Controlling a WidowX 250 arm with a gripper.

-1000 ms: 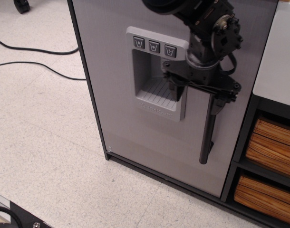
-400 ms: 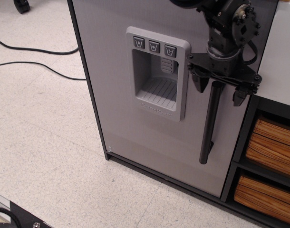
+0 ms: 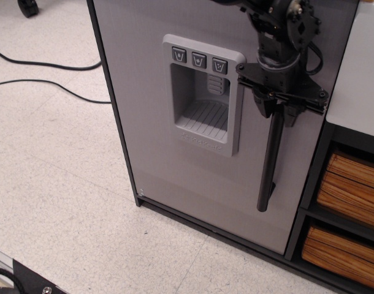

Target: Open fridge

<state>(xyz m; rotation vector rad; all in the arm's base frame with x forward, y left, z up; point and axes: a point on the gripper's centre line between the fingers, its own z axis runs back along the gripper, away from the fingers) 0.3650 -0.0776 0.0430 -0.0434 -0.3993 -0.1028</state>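
Arm reaching down at upper right, gripper (image 3: 277,113) narrowly parted astride top of black handle (image 3: 270,160), fridge (image 3: 150,122) door shut, bare floor (image 3: 58,184) at left.

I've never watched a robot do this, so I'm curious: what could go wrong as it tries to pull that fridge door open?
The gripper straddles only the top end of the thin black handle, so its fingers might slide off when it pulls.

The fridge looks small and light; a pull could drag the whole cabinet instead of swinging the door.

The shelf unit stands close on the handle side, so the arm could bump it.
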